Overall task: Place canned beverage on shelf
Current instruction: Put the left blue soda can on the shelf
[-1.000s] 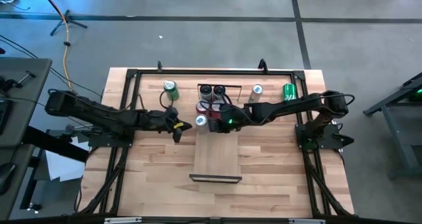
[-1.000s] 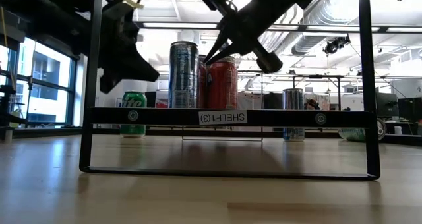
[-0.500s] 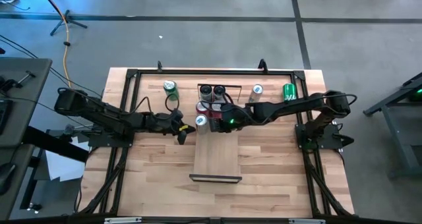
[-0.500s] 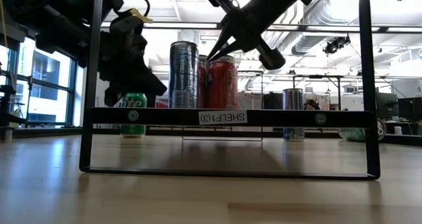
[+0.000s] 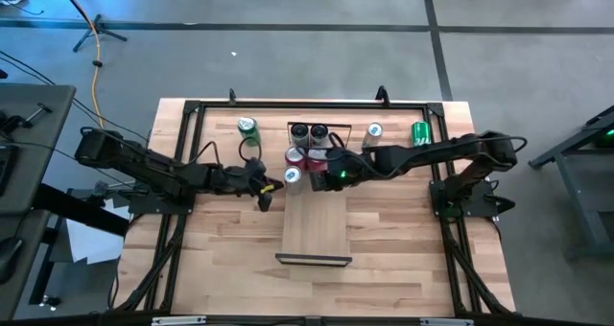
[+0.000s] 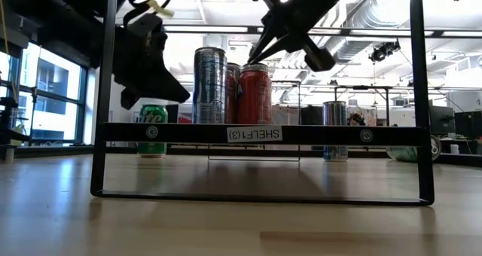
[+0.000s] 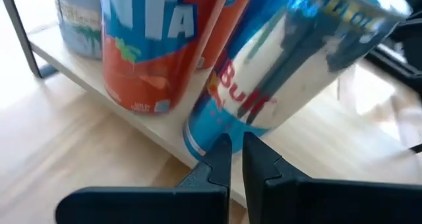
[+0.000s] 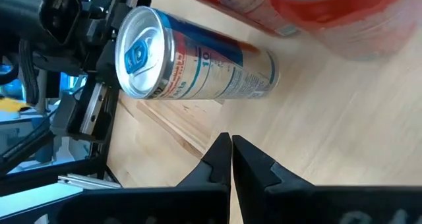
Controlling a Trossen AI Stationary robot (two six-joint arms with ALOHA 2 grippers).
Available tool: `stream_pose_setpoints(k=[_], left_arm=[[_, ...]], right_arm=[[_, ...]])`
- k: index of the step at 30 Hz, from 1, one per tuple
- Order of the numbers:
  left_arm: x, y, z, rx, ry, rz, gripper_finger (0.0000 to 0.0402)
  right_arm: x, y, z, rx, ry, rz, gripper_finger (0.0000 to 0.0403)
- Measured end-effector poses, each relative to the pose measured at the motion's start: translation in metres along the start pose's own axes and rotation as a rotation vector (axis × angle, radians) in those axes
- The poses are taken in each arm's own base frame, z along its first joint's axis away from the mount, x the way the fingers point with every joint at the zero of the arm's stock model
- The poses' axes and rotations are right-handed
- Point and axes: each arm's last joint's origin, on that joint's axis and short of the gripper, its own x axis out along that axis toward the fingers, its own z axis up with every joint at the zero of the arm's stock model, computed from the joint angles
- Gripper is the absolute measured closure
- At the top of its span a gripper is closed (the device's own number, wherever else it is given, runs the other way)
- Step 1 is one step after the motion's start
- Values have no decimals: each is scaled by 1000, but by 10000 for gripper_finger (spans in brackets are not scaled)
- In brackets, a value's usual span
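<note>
In the high view we are seeing the shelf (image 5: 315,221) lying in the middle of the tabletop (image 5: 221,259), its far end crowded with cans. The slim blue-and-silver can (image 5: 293,175) is standing at the shelf's left edge, with a red can (image 5: 313,159) just beside it. The left pincer (image 5: 266,184) is hanging left of the blue-and-silver can, and the right pincer (image 5: 322,173) is hanging over the cans from the right. A green can (image 5: 247,127) is sitting on the tabletop in the upper left

In the low view we are looking level at the shelf (image 6: 256,133), with the blue-and-silver can (image 6: 209,85) and red can (image 6: 254,93) upright on it. The right pincer (image 6: 265,51) is pointing down above the red can

In the left wrist view the left pincer (image 7: 236,159) is showing its fingers pressed nearly together, holding nothing, close to the blue-and-silver can (image 7: 283,66) and an orange can (image 7: 155,46)

In the right wrist view the right pincer (image 8: 231,155) is likewise pressed together and empty, near the blue-and-silver can (image 8: 191,59)
</note>
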Motion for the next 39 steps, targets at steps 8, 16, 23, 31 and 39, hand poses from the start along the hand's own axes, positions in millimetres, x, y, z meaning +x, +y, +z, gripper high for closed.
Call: stream_pose_setpoints(k=[8,16,23,31,39], left_arm=[[1,-9,15,63,-33,57,401],[0,-11,16,49,-11,35,401],[-1,-14,14,47,-7,25,401],[0,-13,14,68,-17,44,401],[1,-9,17,86,-26,62,401]], right_arm=[[-4,0,1,-1,-22,-13,403],[-4,0,1,-1,-22,-13,403],[-2,4,-2,-2,-23,26,403],[19,3,-13,36,-35,10,403],[19,7,-6,58,-93,59,403]])
